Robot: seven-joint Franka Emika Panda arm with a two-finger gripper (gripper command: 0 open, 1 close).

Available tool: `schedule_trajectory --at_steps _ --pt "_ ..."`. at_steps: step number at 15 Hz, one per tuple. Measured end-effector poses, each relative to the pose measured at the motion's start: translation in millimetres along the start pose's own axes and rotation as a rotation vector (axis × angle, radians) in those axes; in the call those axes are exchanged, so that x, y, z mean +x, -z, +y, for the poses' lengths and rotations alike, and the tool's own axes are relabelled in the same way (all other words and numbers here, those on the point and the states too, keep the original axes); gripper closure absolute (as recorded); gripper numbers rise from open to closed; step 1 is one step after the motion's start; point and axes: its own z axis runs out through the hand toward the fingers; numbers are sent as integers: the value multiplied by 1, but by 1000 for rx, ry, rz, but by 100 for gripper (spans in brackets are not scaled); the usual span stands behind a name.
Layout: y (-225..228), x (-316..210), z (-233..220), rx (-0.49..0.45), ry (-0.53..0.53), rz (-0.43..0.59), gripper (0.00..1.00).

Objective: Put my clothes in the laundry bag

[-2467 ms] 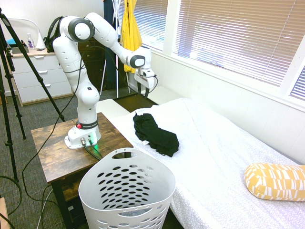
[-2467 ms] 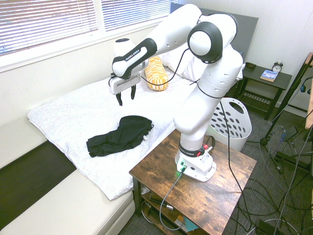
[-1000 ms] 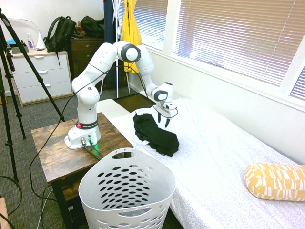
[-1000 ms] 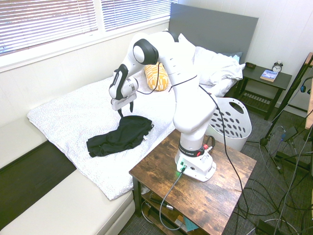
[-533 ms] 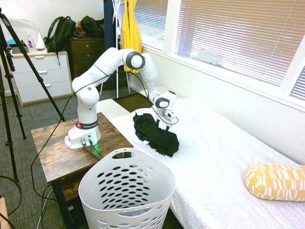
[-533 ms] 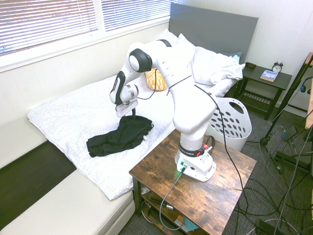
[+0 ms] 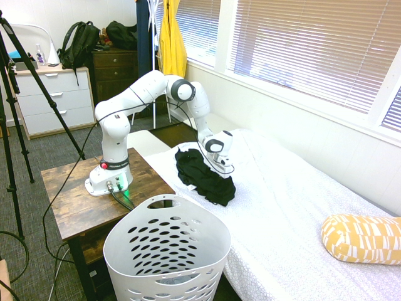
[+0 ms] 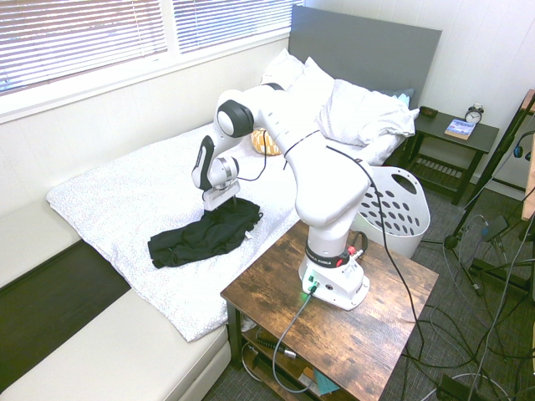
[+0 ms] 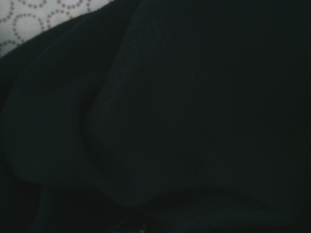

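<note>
Okay, the gripper (image 8: 222, 206) had dropped over the last couple of seconds, from a hover above the bed (image 7: 282, 213) to right down at the black clothes (image 8: 201, 240). The fingers were released, spread wide, with their tips lost against the dark fabric; no grasp showed. The clothes hadn't visibly moved: same rumpled heap on the bed, near the wooden table (image 8: 384, 322). So the approach looked about finished and the pick hadn't started. Next step, by my read: close on a good fold, lift, carry over to the laundry basket (image 7: 117, 241). Risk was a shallow pinch, or a sleeve dragging on the rim.

View differences: first exterior looked down into the basket and showed no clothes inside, plus the white tag (image 7: 190, 187) on the heap's near edge. Second exterior had the arm (image 8: 330, 171) covering part of the basket, but gave the cleaner look at the hand sitting over the end of the heap nearer the pillows (image 8: 364, 113). Wrist view was nearly all dark cloth with one corner of patterned bedding (image 9: 29, 24); contact depth couldn't be told from any of them.
</note>
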Motion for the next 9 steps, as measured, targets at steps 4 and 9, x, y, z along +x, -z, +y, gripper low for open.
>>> schedule_trajectory --at_steps 4,9 --pt "-4 -1 0 2 3 -6 100" --pt "-8 0 6 -1 -3 -15 100"
